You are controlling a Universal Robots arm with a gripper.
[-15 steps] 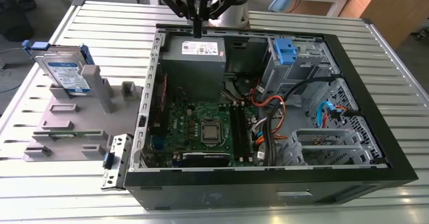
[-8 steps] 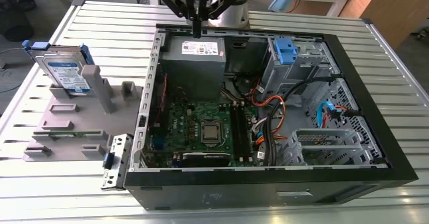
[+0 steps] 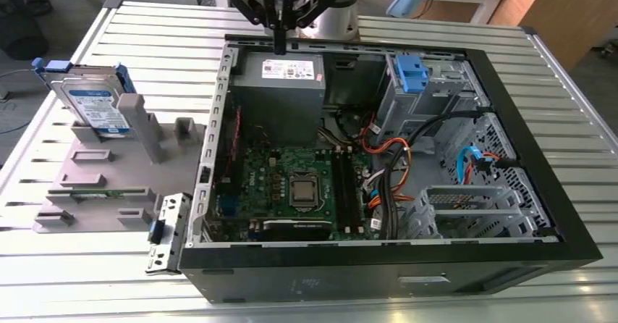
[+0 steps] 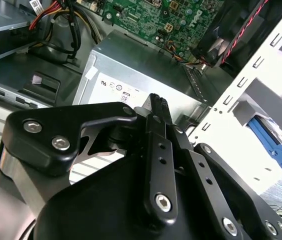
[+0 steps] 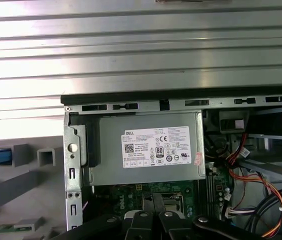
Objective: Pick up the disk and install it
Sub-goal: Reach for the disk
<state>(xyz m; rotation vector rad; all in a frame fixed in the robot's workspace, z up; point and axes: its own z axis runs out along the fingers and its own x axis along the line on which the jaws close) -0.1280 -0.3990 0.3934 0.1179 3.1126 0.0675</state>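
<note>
1. Exterior view shows you the largest thing first: a metal table (image 3: 540, 106) of long ribbed slats that carries everything. Past the gripper (image 3: 279, 46), at the far edge, you can see wooden furniture (image 3: 565, 11) and a strip of floor.
2. An open computer case (image 3: 386, 269) lies flat on the table beneath the gripper. It is black-framed, with its green board (image 3: 289, 182) and cables exposed.
3. A grey fixture (image 3: 106, 171) sits on the table just beside the case, off from the gripper toward the exterior view's left.
4. A grey metal box (image 3: 280, 95) with a white sticker sits inside the case directly below the gripper. You can see it in both wrist views (image 5: 146, 150) (image 4: 131, 65).
5. The disk (image 3: 92, 106) stands on edge in the fixture, leaning slightly, with its white-and-blue label facing the camera and blue rails along its sides. It is well apart from the gripper, toward the exterior view's left, and nothing touches it.
6. The arm comes in from the far side of the table, with its wrist above the case's rear wall. The gripper points straight down over the grey metal box, hanging clear of it. Its fingers (image 4: 156, 107) are pressed together and hold nothing.
</note>
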